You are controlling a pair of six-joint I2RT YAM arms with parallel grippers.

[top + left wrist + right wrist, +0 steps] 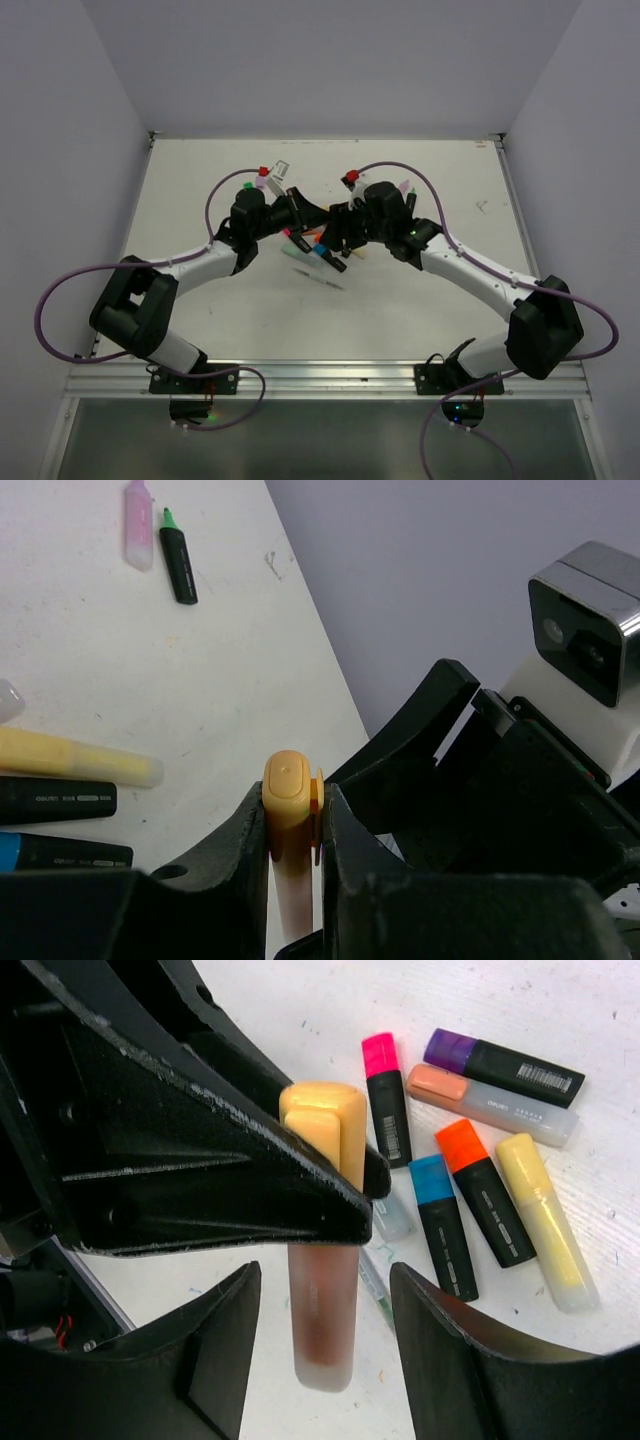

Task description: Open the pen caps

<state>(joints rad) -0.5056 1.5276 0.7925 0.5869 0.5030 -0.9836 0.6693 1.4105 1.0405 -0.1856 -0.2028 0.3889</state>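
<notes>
My left gripper [292, 825] is shut on a highlighter, gripping it by its yellow-orange cap [288, 790]. In the right wrist view the cap's top sticks up above the left fingers [250, 1180]. Its frosted pale barrel [322, 1320] hangs down between the jaws of my right gripper [323, 1280], which are open and clear of it on both sides. Both grippers meet above the table's middle [320, 225]. On the table lie capped highlighters with pink [379, 1054], purple [450, 1050], peach [437, 1082], orange [461, 1143] and blue [431, 1178] caps.
A yellow highlighter [545, 1220] lies by the group. A thin pale stick [375, 1290] lies under the held barrel. A pink highlighter [138, 525] and a green-capped black one [178, 558] lie apart, farther off. The white table [200, 300] has walls on three sides.
</notes>
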